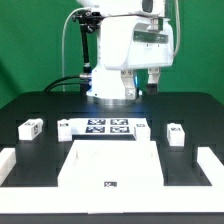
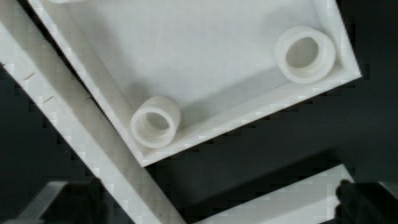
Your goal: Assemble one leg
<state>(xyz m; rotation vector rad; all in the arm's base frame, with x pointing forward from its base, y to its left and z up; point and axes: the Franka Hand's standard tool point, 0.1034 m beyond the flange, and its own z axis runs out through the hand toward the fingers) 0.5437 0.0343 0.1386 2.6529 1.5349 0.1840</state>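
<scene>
Several small white legs with tags stand on the black table in the exterior view: one at the left (image 1: 33, 127), one at the right (image 1: 177, 134), and two at the ends of the marker board (image 1: 65, 128) (image 1: 143, 130). The large white panel (image 1: 108, 165) lies in front of them. My gripper (image 1: 151, 77) hangs high above the table, in front of the legs and apart from all of them. In the wrist view the gripper (image 2: 205, 210) is open and empty, and the panel (image 2: 214, 70) shows with two round sockets (image 2: 306, 52) (image 2: 157, 122). No leg shows there.
The marker board (image 1: 105, 127) lies at the table's middle. White L-shaped walls stand at the front left (image 1: 6, 160) and front right (image 1: 210, 165). The white robot base (image 1: 118, 60) rises at the back.
</scene>
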